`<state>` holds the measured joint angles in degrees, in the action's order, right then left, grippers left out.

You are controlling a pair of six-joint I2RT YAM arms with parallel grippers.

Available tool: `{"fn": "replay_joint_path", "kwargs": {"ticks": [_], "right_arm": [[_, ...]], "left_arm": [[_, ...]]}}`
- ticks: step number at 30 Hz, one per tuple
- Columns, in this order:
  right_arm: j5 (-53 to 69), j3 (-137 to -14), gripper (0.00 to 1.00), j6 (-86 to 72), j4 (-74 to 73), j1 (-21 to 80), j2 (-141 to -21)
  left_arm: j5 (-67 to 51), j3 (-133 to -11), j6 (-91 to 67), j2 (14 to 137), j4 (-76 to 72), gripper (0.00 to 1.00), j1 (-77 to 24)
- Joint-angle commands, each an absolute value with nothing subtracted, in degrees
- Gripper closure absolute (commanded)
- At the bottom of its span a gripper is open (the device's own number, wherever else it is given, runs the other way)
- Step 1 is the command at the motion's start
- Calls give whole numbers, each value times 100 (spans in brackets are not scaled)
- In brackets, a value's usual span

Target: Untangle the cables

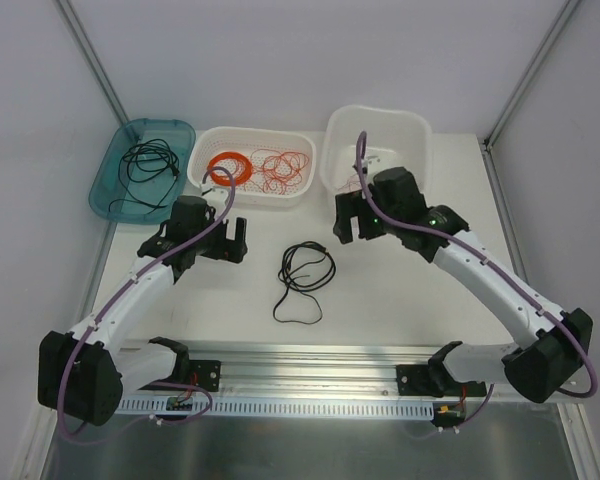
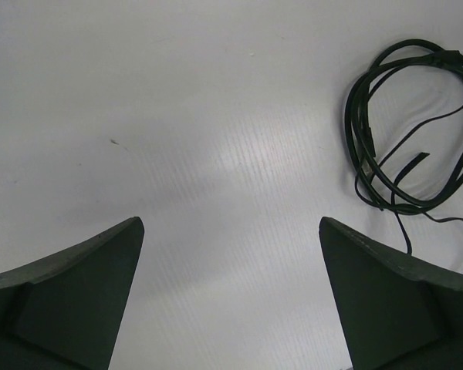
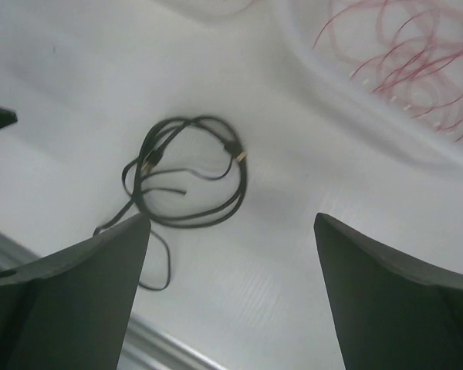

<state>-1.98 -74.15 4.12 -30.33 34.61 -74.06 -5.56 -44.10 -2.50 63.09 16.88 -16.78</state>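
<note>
Black cable lies in loose loops at the middle of the table, touching neither arm. Red wires and orange coil sit in the white basket at the far edge. Left gripper: jaws wide, empty. Right gripper: jaws wide, empty.

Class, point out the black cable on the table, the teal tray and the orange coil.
black cable on the table [image 1: 306,268], top view, loop middle
teal tray [image 1: 107,185], top view, left wall
orange coil [image 1: 235,157], top view, upper windings
</note>
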Motion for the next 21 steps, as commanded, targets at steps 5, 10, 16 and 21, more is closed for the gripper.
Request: {"fn": "replay_joint_path", "kwargs": {"ticks": [5, 10, 16, 21], "right_arm": [[150, -5759, 10, -1184, -2338, 3999, -7180], [62, -5397, 11, -1450, -2075, 4043, -7128], [-237, -5142, 11, -1398, -2048, 4043, -6873], [-264, -4905, 11, -1389, -2048, 4034, -6654]], "left_arm": [[-1257, -4360, -745, 6302, 1652, 1, -1889], [-925, -4175, -1590, 6328, 1652, 1, -3072], [-265, -3990, -2425, 6836, 1644, 6, -4348], [139, -4288, -2689, 7461, 1635, 12, -4781]]}}
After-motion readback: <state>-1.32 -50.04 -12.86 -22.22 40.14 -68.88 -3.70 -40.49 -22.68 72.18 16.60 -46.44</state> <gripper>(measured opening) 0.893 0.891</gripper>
